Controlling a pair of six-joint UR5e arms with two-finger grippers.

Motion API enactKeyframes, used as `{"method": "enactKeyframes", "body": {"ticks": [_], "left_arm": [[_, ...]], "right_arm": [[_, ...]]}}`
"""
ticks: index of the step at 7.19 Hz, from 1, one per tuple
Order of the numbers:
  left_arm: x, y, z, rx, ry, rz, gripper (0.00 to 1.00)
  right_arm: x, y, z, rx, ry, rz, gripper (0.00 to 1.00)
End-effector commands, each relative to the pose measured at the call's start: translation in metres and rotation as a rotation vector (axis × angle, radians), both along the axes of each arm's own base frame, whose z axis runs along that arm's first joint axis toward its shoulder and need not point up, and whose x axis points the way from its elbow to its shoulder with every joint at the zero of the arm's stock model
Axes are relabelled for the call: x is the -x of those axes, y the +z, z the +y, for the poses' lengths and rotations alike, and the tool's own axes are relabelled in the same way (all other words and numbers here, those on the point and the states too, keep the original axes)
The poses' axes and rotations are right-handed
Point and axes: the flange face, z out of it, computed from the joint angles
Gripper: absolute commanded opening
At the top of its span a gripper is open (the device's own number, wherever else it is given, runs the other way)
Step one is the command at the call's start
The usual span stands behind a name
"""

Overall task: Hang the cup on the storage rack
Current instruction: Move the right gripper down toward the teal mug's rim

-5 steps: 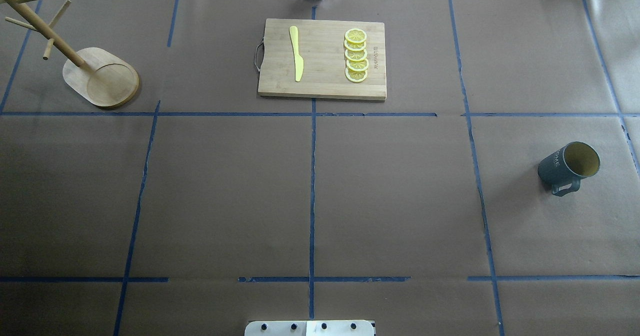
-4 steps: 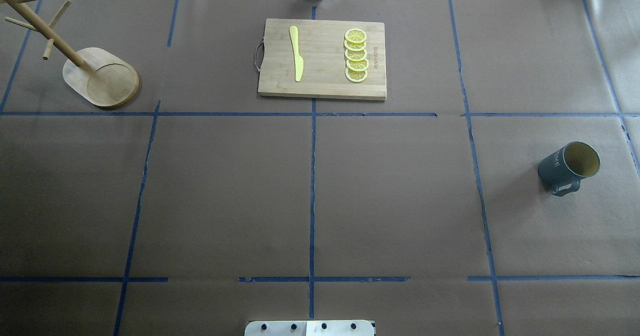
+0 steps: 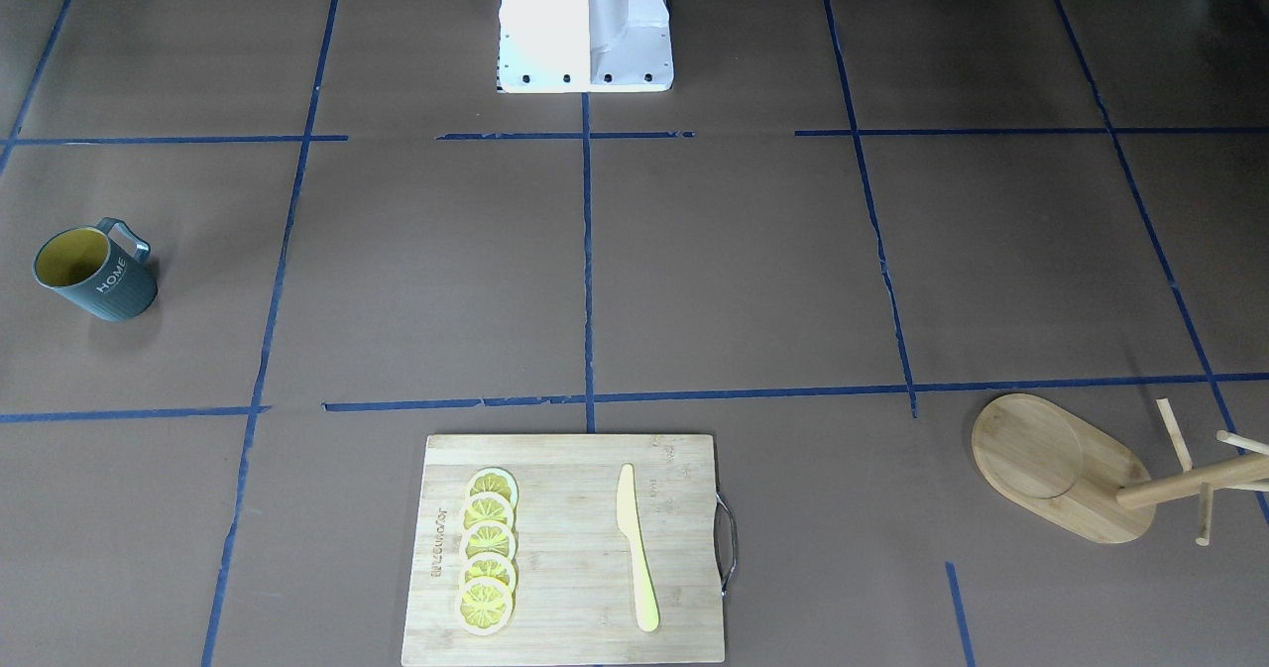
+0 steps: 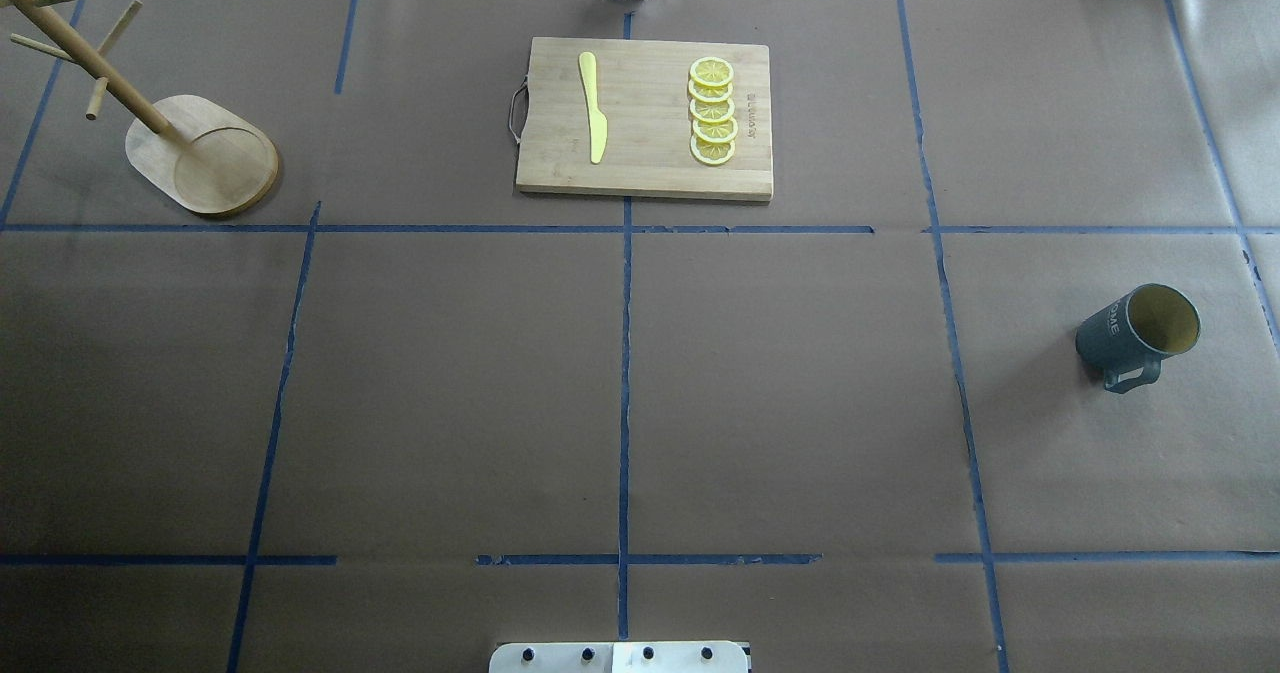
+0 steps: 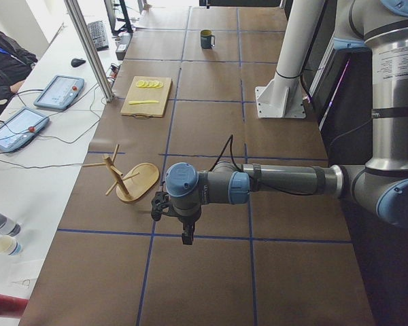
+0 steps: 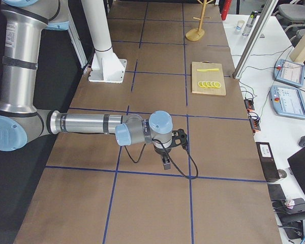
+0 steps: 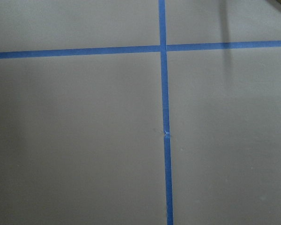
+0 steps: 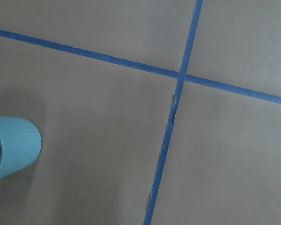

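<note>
Left pincer [image 5: 184, 236], right pincer [image 6: 166, 163]: can't tell whether open (side views only); cup [image 4: 1137, 333] untouched.

Matt ribbed cup [image 4: 1112, 339]; wooden storage rack [image 4: 205, 153]; seemingly paper tabletop [image 4: 800, 403].

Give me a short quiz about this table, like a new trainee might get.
1. True or false: the cup already hangs on the mug tree.
2. How many lemon slices lie on the cutting board?
3. What lies beside the slices on that board? A) a yellow knife B) a spoon C) a fork
Key: 1 false, it stands on the table; 2 five; 3 A.
</note>
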Motion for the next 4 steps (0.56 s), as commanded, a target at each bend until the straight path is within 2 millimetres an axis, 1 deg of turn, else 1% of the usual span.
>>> {"method": "enactKeyframes", "body": {"ticks": [1,2,3,4], "left_arm": [[0.000,0.000,0.000,0.000,0.001,0.001,1.00],[0.000,0.000,0.000,-0.001,0.001,0.001,1.00],[0.000,0.000,0.000,-0.001,0.001,0.001,1.00],[0.000,0.000,0.000,-0.001,0.001,0.001,1.00]], "right_arm": [[0.048,-0.031,-0.025,-0.095,-0.097,-0.023,0.99],[0.072,-0.056,-0.037,-0.126,-0.128,-0.047,0.99],[0.101,-0.082,-0.047,-0.098,-0.106,-0.067,0.99],[0.126,-0.087,-0.044,-0.073,-0.122,-0.068,0.99]]}}
